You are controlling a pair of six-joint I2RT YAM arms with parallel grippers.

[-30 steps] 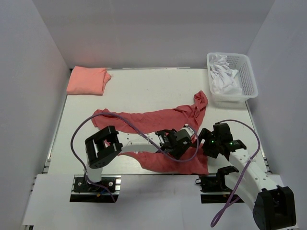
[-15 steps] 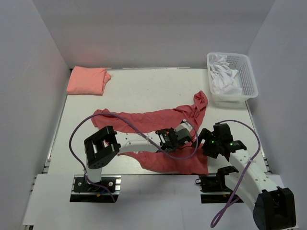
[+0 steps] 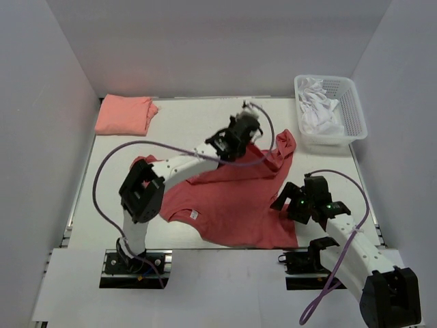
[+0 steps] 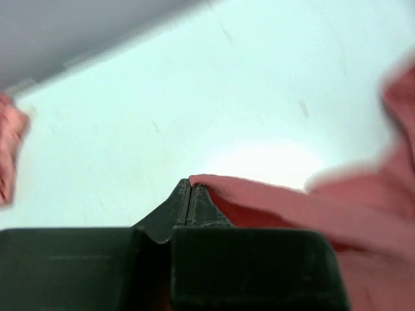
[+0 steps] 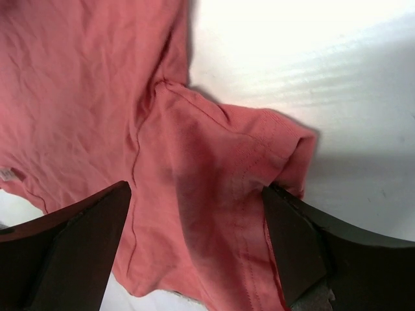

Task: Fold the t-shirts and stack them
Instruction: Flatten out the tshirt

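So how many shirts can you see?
2. The red shirt lies spread out mid-table; the pink shirt sits folded in the far left corner. The white cloth in the basket may hide more.

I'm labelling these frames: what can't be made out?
Left wrist view: the red shirt is blurred, and the left gripper body hides the cloth pinched.
Right wrist view: the right gripper and frame edges cut off the shirt.
Top view: the basket holds white cloth, too small to identify.
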